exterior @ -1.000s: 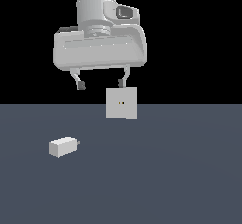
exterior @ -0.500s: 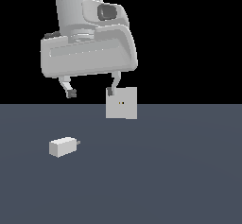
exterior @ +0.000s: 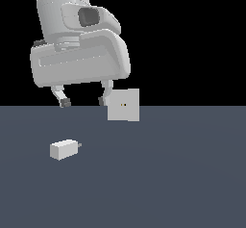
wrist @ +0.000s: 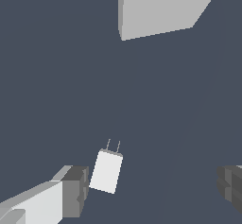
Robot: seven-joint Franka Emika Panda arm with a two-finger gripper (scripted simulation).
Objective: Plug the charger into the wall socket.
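Note:
The charger (exterior: 64, 149) is a small off-white block lying on the dark floor at the exterior view's left, its short grey prongs pointing to the right. It also shows in the wrist view (wrist: 106, 170), close to one fingertip (wrist: 75, 190). The wall socket (exterior: 123, 105) is an upright off-white square plate with two tiny holes, standing farther back; it also shows in the wrist view (wrist: 160, 5). My gripper (exterior: 82, 101) is open and empty, hanging above the floor, above and behind the charger, to the left of the socket.
The dark grey floor (exterior: 168, 174) stretches across the lower half of the exterior view. The background above it is black.
The gripper has moved toward the exterior view's left and lower, and the hand has tilted. The charger and socket have not moved.

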